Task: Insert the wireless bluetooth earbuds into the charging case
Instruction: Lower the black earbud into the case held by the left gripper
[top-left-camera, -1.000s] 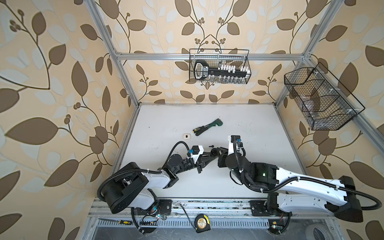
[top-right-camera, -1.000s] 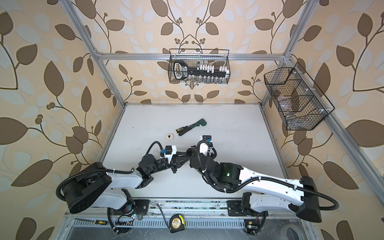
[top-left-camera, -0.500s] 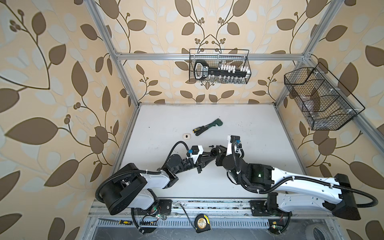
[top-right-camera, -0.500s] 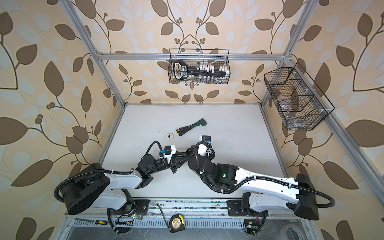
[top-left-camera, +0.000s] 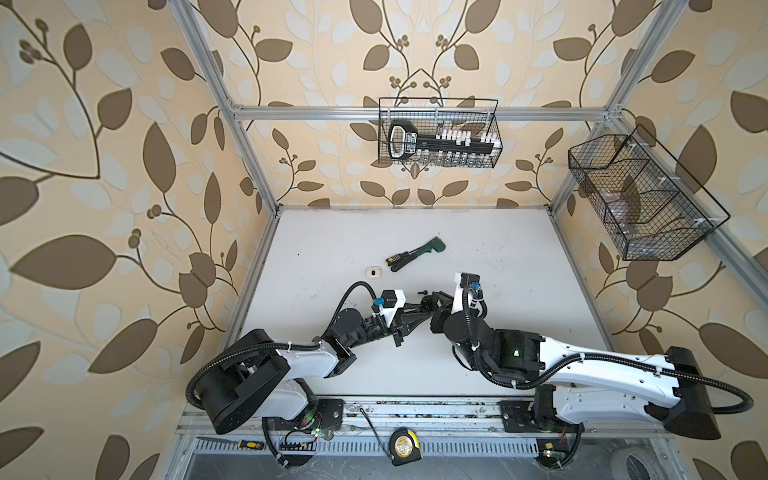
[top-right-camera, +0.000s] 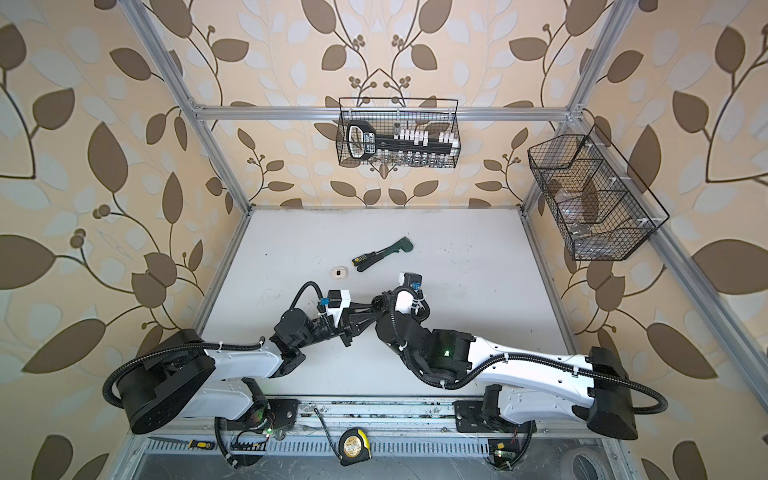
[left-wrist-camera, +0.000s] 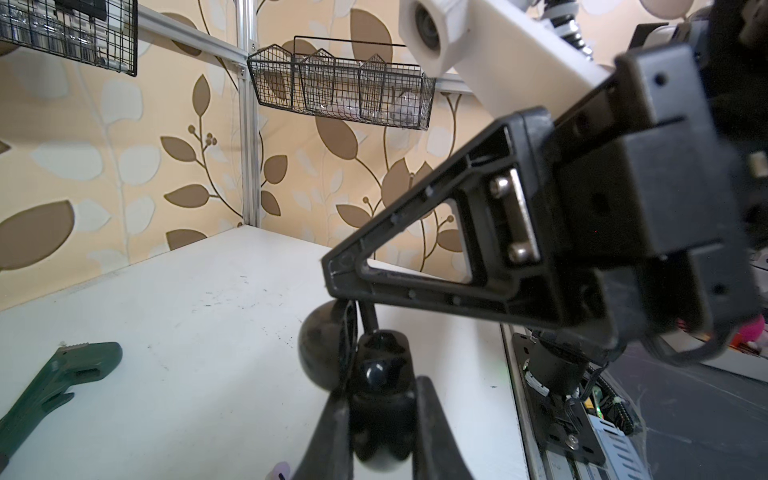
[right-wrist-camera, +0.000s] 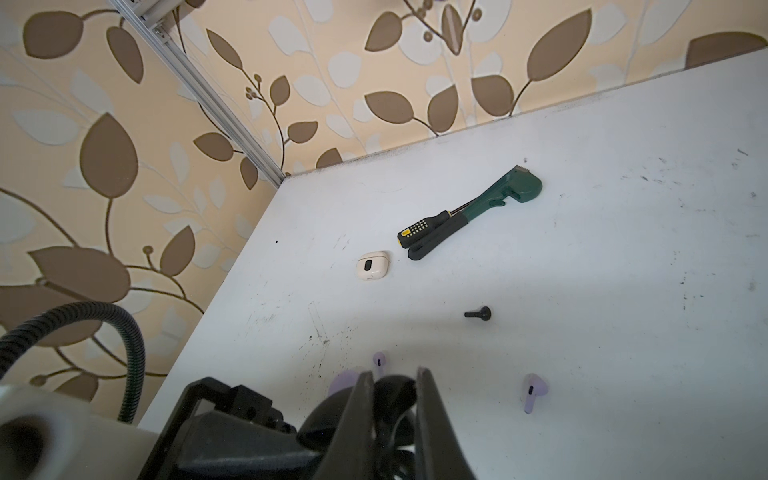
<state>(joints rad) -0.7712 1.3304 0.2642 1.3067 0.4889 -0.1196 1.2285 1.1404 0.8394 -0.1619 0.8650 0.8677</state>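
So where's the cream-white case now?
The cream-white case lies on the table, left of centre in both top views, just left of the screwdriver.

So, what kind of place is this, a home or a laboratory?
Most likely a robot test cell in a laboratory. An aluminium frame with wallpaper panels encloses a white table, the left arm and right arm are mounted at its front edge, and a wire basket of tools hangs behind.
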